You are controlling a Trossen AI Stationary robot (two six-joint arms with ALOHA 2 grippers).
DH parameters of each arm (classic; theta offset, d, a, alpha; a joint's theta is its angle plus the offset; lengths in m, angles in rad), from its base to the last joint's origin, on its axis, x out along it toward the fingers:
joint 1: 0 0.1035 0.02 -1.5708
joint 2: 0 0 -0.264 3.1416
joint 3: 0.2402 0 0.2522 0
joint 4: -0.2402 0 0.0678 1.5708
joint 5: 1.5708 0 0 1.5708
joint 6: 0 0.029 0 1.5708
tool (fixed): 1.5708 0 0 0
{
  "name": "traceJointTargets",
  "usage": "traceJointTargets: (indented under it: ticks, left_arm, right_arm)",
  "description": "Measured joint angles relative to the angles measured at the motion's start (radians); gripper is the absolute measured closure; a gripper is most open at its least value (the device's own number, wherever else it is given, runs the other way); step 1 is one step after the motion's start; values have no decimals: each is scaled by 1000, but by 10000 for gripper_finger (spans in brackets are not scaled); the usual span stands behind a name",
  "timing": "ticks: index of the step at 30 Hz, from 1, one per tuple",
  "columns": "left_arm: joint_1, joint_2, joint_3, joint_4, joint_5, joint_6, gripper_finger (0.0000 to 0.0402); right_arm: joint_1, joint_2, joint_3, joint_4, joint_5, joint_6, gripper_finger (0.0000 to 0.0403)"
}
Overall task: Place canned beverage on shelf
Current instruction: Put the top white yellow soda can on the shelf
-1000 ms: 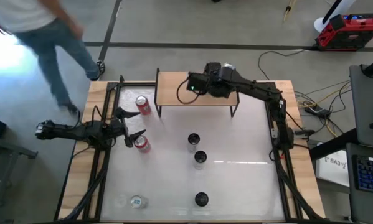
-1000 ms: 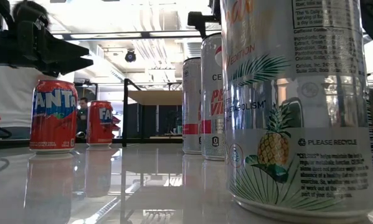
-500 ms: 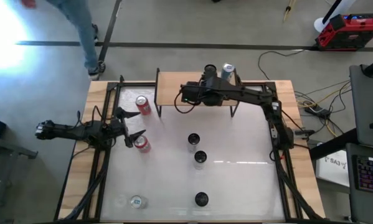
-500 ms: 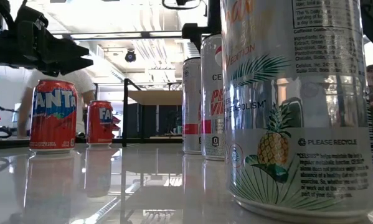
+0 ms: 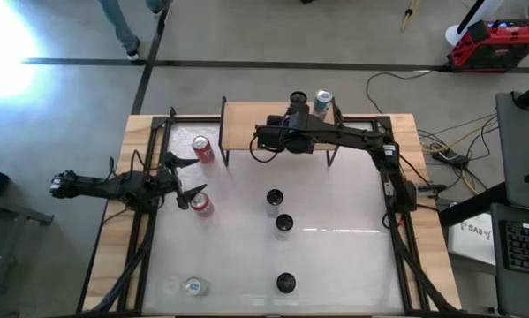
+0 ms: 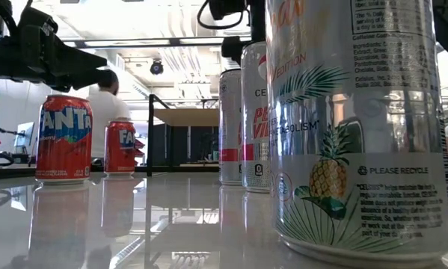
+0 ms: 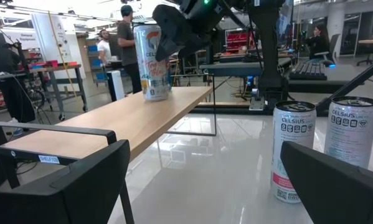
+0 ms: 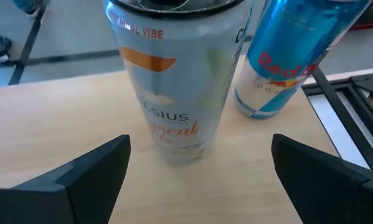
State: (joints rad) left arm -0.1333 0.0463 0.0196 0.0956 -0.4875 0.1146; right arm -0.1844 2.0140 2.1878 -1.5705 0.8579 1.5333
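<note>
While the right gripper (image 8: 195, 168) hangs over the shelf (image 5: 246, 124), fingers (image 8: 93, 171) spread apart, the white can (image 8: 174, 74) stands upright on the shelf ahead of them, not gripped, a blue can (image 8: 292, 56) just beside it. Left gripper (image 5: 183, 179) waits open near two red cans (image 5: 202, 205).

Glossy metal cans (image 6: 358, 127) stand on a mirror-smooth white tabletop (image 6: 171, 224) beside a matt light-wood shelf (image 7: 111, 118).
</note>
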Motion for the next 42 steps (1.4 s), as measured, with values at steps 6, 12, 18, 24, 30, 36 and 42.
traceJointTargets:
  ticks: [6, 12, 18, 24, 30, 36, 42]
  left_arm:
    - [0, 0, 0, 0, 0, 0, 2]
    - [0, 0, 0, 0, 0, 0, 2]
    - [0, 0, 0, 0, 0, 0, 2]
    - [0, 0, 0, 0, 0, 0, 2]
    - [0, 0, 0, 0, 0, 0, 2]
    - [0, 0, 0, 0, 0, 0, 2]
    - [0, 0, 0, 0, 0, 0, 2]
  right_arm:
    - [16, 0, -39, 20, 69, 27, 31]
    - [26, 0, -94, 81, 163, 4, 31]
    - [25, 0, -139, 122, 223, 42, 31]
    - [13, 0, -153, 148, 257, 40, 31]
    - [-5, 0, -176, 191, 306, -3, 31]
    - [-12, 0, -194, 284, 335, -87, 31]
    - [-23, 0, -205, 311, 347, -83, 47]
